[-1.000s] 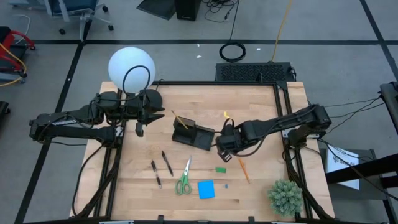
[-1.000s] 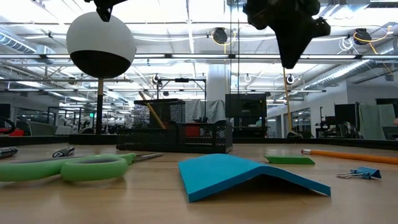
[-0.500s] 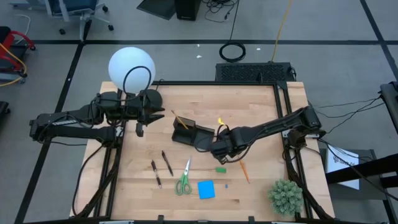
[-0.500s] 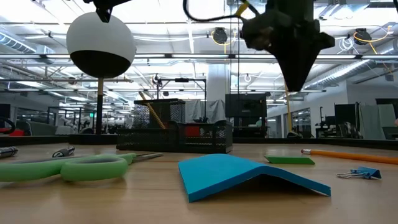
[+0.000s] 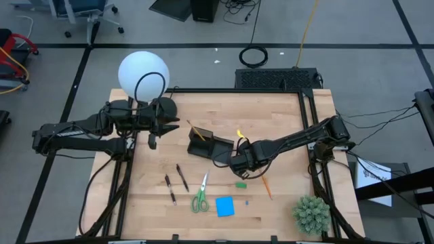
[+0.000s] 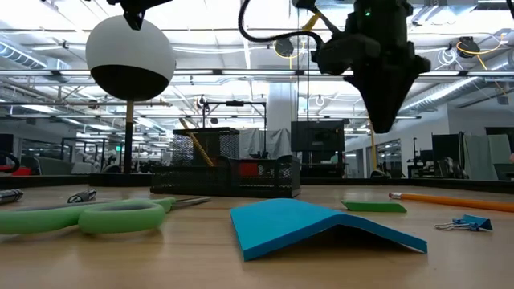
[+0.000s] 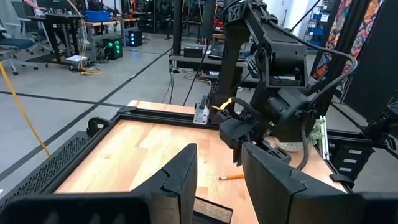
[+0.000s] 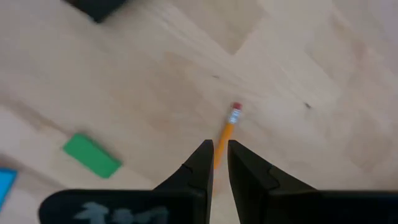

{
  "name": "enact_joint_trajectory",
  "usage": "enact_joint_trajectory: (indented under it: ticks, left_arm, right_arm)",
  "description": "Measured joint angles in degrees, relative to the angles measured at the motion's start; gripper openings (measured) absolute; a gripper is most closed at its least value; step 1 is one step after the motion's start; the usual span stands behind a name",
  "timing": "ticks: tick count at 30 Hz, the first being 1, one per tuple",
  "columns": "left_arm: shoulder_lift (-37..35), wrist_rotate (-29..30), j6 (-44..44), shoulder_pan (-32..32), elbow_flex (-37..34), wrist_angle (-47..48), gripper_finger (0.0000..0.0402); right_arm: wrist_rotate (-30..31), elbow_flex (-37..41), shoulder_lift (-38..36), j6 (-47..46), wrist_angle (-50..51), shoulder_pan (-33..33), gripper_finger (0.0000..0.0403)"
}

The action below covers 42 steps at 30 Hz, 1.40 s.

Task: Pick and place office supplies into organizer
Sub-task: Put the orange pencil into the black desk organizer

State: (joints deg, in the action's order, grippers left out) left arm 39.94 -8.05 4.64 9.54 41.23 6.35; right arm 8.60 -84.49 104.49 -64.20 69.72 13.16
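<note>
The organizer [image 5: 210, 147] sits near the middle of the surface [image 5: 285, 122], and only one pencil [image 5: 197, 133] stands slanted in its taller compartment. As far as the pictures show, that is the only supply put away, so the task looks to be in its early part.

Still lying loose on the surface, on the near side of the organizer, are two pens [image 5: 176, 183], green-handled scissors [image 5: 201, 194], a blue sticky-note pad [image 5: 224, 206], a small green eraser [image 5: 240, 184], an orange pencil [image 5: 265, 184] and a small binder clip [image 6: 464, 224] just beside the pad.

The right gripper [image 5: 239, 166] hangs above the surface just beside the organizer's near corner, between the eraser and the orange pencil. In the right wrist view its fingers are drawn almost together, holding nothing, with the eraser end of the orange pencil [image 8: 229, 124] showing directly beyond the narrow gap. That pencil looks like the next item to be picked, though the gripper would have to open first.

The left gripper [image 5: 152, 139] waits near the lamp [image 5: 143, 73] at the far left of the surface, its fingers [image 7: 181, 177] parted and empty.
</note>
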Motion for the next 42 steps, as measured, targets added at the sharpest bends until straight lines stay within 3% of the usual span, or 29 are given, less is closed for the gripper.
enact_joint_trajectory:
  ticks: [14,31,35,42]
  left_arm:
    - [0.0,0.0,0.1,0.0,0.0,0.0,0.0127]
    - [0.0,0.0,-1.1,0.0,0.0,0.4,0.0127]
    - [0.0,0.0,-1.1,0.0,0.0,0.4,0.0127]
    - [0.0,0.1,-1.2,0.0,0.0,0.4,0.0127]
  right_arm:
    - [0.3,0.0,0.0,5.5,3.1,-1.9,0.0043]
    - [0.5,0.1,0.0,8.1,3.1,-2.6,0.0156]
    - [-0.3,4.0,-1.3,8.1,-0.4,-2.6,0.0163]
    - [-6.3,19.5,-11.0,2.8,-17.2,-3.4,0.0161]
